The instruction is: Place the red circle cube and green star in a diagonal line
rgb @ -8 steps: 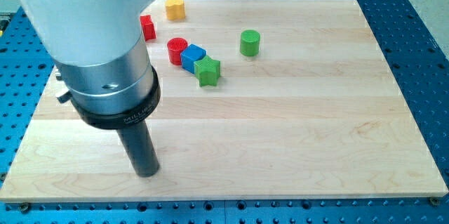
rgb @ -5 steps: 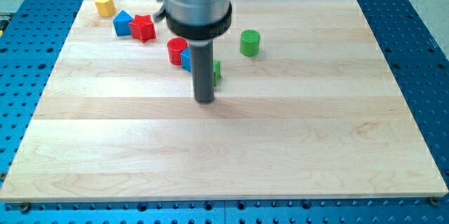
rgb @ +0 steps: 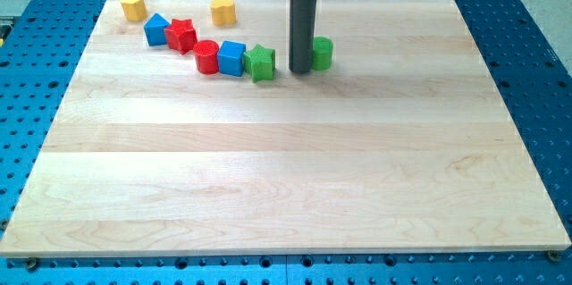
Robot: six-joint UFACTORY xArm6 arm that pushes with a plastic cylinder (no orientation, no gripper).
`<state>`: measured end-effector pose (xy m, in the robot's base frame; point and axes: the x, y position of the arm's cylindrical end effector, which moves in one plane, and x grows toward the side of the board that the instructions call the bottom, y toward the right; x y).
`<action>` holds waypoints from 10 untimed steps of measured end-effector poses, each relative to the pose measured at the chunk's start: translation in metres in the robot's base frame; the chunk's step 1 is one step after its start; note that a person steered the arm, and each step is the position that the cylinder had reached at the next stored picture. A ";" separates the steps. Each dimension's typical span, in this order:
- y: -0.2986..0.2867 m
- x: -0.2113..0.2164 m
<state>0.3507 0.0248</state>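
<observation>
My tip stands on the desk in the upper middle of the view, at the end of a straight dark rod that comes down from the view's top. There is no gripper on this arm, so nothing is opened, closed or held. The tip sits between two green pieces: the green cylinder is just beside it on the view's right, partly hidden behind the rod, and the green star is a little apart on the view's left.

The green star touches the blue cube, which in turn touches the red circle farther left. These three form a short row that runs almost level, the star lying slightly lower in the view than the other two.

Up and to the left of that row sit a red star and, touching it, a blue block. A yellow block lies near the desk's top left corner, and another yellow block lies above the blue cube.
</observation>
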 end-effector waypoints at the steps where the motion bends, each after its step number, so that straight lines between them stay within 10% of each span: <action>1: -0.030 -0.009; 4: -0.112 -0.026; 6: -0.170 0.045; 8: -0.078 0.021; 10: -0.124 0.098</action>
<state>0.4491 -0.0992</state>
